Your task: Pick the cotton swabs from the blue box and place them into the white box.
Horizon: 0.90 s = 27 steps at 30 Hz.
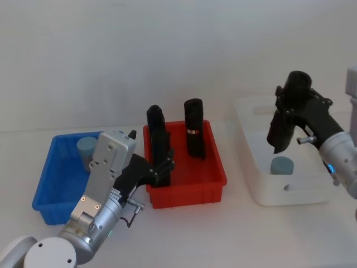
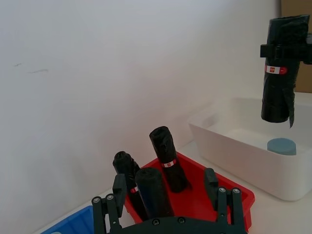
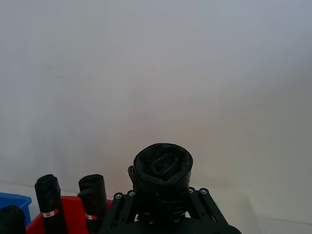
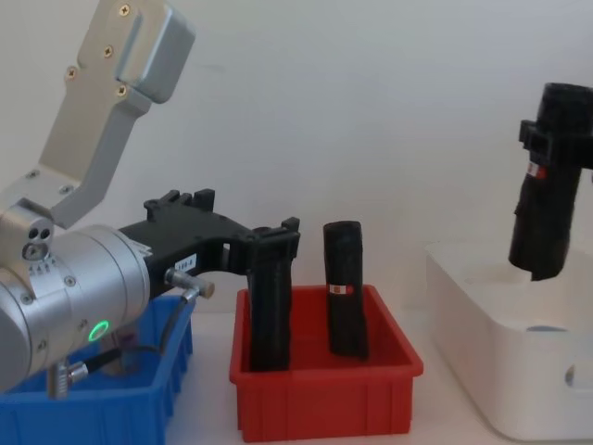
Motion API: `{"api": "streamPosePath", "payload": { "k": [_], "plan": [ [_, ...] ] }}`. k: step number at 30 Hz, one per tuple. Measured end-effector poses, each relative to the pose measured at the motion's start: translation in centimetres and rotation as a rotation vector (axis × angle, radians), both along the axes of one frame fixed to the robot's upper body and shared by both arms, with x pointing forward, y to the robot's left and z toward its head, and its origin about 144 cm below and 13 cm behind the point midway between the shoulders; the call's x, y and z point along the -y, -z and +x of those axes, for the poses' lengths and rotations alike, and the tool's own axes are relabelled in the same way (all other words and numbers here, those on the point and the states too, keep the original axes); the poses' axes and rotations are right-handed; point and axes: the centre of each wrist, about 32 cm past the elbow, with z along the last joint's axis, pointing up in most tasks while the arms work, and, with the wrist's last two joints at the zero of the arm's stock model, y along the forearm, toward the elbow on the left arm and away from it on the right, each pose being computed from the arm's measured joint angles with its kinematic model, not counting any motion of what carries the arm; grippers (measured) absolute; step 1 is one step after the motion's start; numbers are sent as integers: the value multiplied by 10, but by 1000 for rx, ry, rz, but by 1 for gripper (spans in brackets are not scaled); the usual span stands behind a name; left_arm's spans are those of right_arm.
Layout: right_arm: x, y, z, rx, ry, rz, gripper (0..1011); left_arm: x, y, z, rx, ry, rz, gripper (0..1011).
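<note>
White plastic box (image 1: 262, 192) at the table's right holds one pale-lidded swab jar (image 1: 281, 166); right hand (image 1: 283, 124) above it clamps a black roll (image 4: 548, 206). Blue rimmed box (image 1: 47, 190) holds one jar (image 1: 86, 148). Left hand (image 1: 163, 167), fingers wide, straddles a roll in the red bin (image 1: 215, 184), which holds three.

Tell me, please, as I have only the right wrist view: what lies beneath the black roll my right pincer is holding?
Observer: The right pincer holds the black roll above the white box, where one cotton swab jar stands.
Operator: Thank you. Where is the left arm, please?
Observer: The left pincer is open around a second black roll standing in the red bin.
</note>
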Motion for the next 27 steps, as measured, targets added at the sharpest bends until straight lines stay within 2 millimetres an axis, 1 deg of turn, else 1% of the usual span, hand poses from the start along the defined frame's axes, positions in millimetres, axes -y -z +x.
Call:
{"api": "streamPosePath", "payload": {
  "k": [6,12,27],
  "plan": [
    [13,0,-10,-15,69,-16,391,0,0,0,0,0,0,1004],
    [24,2,-14,-26,127,-30,391,0,0,0,0,0,0,1004],
    [41,10,-13,-38,220,-54,391,0,0,0,0,0,0,1004]
  ]
}}
